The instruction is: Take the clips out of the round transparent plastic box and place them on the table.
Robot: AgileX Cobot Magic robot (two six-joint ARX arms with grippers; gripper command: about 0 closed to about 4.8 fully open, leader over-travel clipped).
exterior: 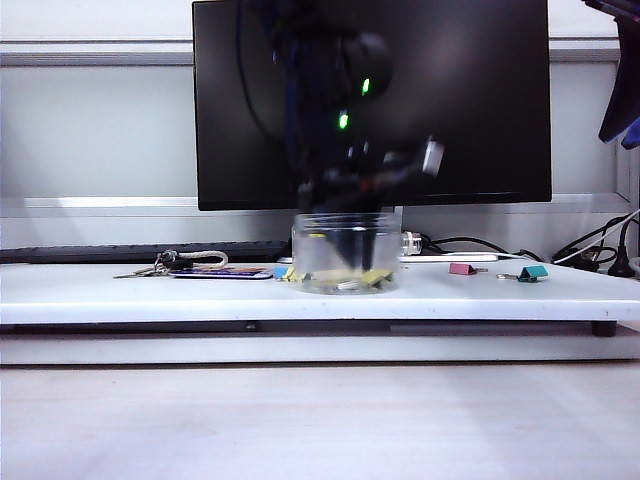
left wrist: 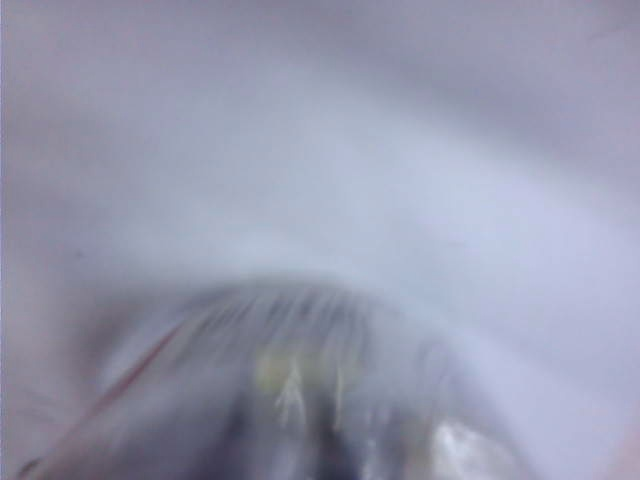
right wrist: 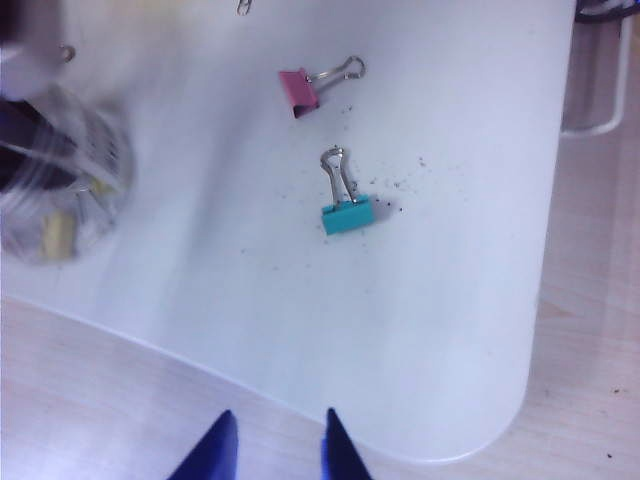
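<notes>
We see the round transparent plastic box standing upright on the table, in front of the black monitor, with yellow clips lying at its bottom. The left gripper reaches down into the box from above, its arm blurred; we cannot tell whether its jaws are parted or gripping anything, and the left wrist view is a smear of the box's rim. The right gripper hovers off the table's near corner, its blue fingertips apart and holding nothing. A pink clip and a teal clip lie on the table, near each other but apart, right of the box. Keys rest to its left. No writing or label is readable anywhere.
</notes>
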